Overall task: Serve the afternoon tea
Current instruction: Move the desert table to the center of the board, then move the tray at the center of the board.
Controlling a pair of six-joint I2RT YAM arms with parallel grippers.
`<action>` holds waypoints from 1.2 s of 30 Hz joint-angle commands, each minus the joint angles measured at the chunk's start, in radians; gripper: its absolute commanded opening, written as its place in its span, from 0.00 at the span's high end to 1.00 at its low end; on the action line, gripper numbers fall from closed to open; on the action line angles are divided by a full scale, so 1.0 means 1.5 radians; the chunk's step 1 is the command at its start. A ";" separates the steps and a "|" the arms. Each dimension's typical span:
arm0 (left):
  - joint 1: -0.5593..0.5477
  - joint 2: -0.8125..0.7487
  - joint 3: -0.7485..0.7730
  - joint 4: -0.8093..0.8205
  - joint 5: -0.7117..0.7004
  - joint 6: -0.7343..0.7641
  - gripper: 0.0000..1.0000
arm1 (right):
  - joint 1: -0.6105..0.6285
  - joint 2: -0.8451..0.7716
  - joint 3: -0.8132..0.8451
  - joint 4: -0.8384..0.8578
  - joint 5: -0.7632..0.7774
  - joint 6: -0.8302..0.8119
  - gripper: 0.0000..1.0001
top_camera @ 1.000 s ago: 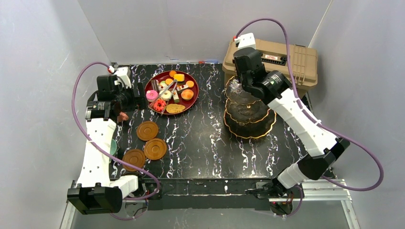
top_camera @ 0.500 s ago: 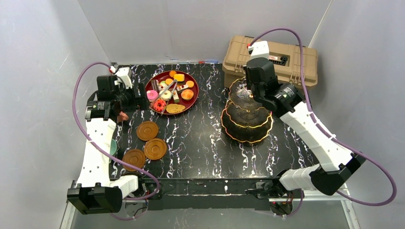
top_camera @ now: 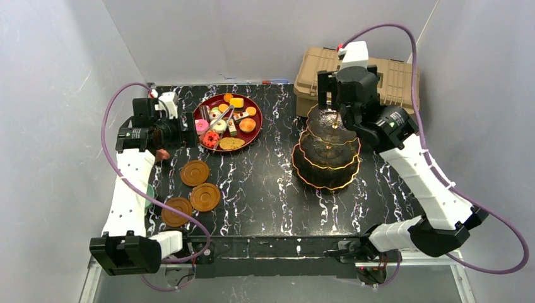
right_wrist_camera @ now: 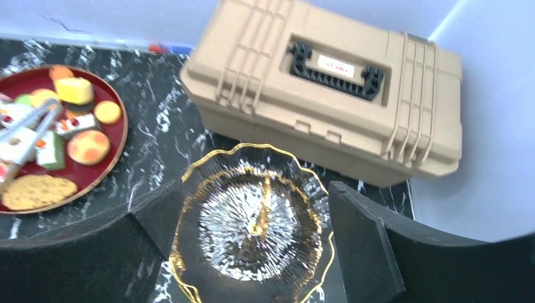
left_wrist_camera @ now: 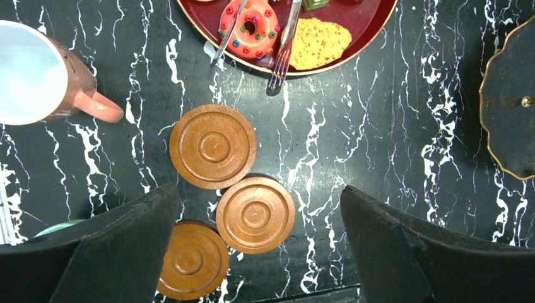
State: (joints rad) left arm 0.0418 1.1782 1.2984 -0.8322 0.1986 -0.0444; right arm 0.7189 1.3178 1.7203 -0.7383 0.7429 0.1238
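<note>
Dark glass with gold rims, the three-tier stand (top_camera: 326, 158) is set upright on the black marbled tabletop (top_camera: 265, 189), and the right end effector (right_wrist_camera: 252, 189), wide and empty above its top tier, is best lifted straight clear.

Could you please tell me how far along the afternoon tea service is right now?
Done: the three-tier stand stands upright. In hand: nothing. The right gripper hovers over its top tier with jaws open, and the left gripper is open above the saucers. Remaining: the pastries lie on the red plate, the tiers are bare, and the pink cup sits off the saucers.
</note>
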 commanded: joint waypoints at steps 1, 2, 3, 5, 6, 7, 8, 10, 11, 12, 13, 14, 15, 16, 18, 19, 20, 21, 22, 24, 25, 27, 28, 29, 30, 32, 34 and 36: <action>0.000 0.011 0.036 -0.026 0.002 0.003 0.01 | 0.060 0.047 0.146 -0.030 0.022 0.002 0.04; 0.000 0.016 0.040 -0.029 -0.003 0.001 0.01 | 0.091 0.073 0.178 -0.040 0.032 0.001 0.03; 0.000 0.023 0.046 -0.032 -0.009 -0.001 0.01 | 0.129 0.099 0.203 -0.042 0.053 -0.004 0.03; 0.000 0.038 0.058 -0.039 -0.029 -0.006 0.01 | 0.198 0.158 0.252 -0.042 0.087 -0.011 0.03; 0.001 0.044 0.065 -0.042 -0.038 -0.009 0.01 | 0.216 0.188 0.277 -0.045 0.082 -0.003 0.03; 0.003 0.053 0.071 -0.045 -0.043 -0.011 0.01 | 0.225 0.219 0.297 -0.045 0.070 0.012 0.04; 0.007 0.063 0.081 -0.049 -0.048 -0.014 0.01 | 0.229 0.245 0.309 -0.043 0.055 0.029 0.04; 0.019 0.078 0.096 -0.056 -0.053 -0.019 0.01 | 0.229 0.286 0.307 -0.028 0.041 0.059 0.06; 0.028 0.085 0.103 -0.060 -0.051 -0.022 0.01 | 0.229 0.302 0.292 -0.013 0.037 0.068 0.06; 0.037 0.093 0.111 -0.063 -0.050 -0.024 0.01 | 0.227 0.320 0.271 0.002 0.028 0.076 0.06; 0.048 0.100 0.118 -0.068 -0.050 -0.025 0.01 | 0.221 0.337 0.261 0.011 0.011 0.088 0.06; 0.055 0.107 0.124 -0.073 -0.048 -0.026 0.01 | 0.209 0.357 0.255 0.016 -0.008 0.100 0.06; 0.061 0.113 0.129 -0.080 -0.048 -0.025 0.01 | 0.196 0.377 0.249 0.021 -0.027 0.114 0.06; 0.065 0.117 0.134 -0.086 -0.047 -0.023 0.01 | 0.181 0.393 0.242 0.031 -0.049 0.126 0.08; 0.070 0.118 0.136 -0.092 -0.042 -0.020 0.01 | 0.155 0.422 0.217 0.061 -0.084 0.149 0.11; 0.072 0.115 0.133 -0.092 -0.039 -0.019 0.01 | 0.149 0.433 0.203 0.079 -0.093 0.154 0.12; 0.073 0.111 0.130 -0.092 -0.037 -0.017 0.01 | 0.146 0.446 0.195 0.095 -0.098 0.155 0.13; 0.074 0.108 0.127 -0.092 -0.037 -0.015 0.01 | 0.146 0.458 0.192 0.106 -0.098 0.155 0.14; 0.074 0.106 0.126 -0.093 -0.036 -0.014 0.01 | 0.146 0.477 0.193 0.116 -0.101 0.155 0.14; 0.075 0.102 0.121 -0.093 -0.031 -0.011 0.01 | 0.145 0.503 0.194 0.132 -0.096 0.159 0.14; 0.076 0.101 0.120 -0.093 -0.029 -0.010 0.01 | 0.145 0.516 0.195 0.138 -0.092 0.162 0.14; 0.077 0.101 0.117 -0.093 -0.023 -0.009 0.01 | 0.144 0.542 0.196 0.150 -0.084 0.171 0.16; 0.078 0.100 0.115 -0.093 -0.020 -0.010 0.01 | 0.144 0.553 0.194 0.159 -0.083 0.180 0.17; 0.078 0.101 0.115 -0.093 -0.018 -0.010 0.01 | 0.144 0.562 0.191 0.170 -0.082 0.185 0.18; 0.078 0.101 0.114 -0.094 -0.016 -0.010 0.01 | 0.144 0.571 0.186 0.182 -0.081 0.192 0.19; 0.079 0.101 0.114 -0.095 -0.012 -0.010 0.01 | 0.144 0.586 0.172 0.206 -0.074 0.206 0.22; 0.079 0.100 0.115 -0.097 -0.012 -0.006 0.01 | 0.144 0.600 0.165 0.224 -0.065 0.218 0.26; 0.080 0.098 0.117 -0.100 -0.014 -0.002 0.01 | 0.144 0.615 0.159 0.237 -0.053 0.232 0.29</action>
State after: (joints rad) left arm 0.1543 1.3598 1.4681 -0.9501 0.1581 -0.0669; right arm 0.9340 2.2040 1.9789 -0.4816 0.6178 0.4080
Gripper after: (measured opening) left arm 0.992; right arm 0.735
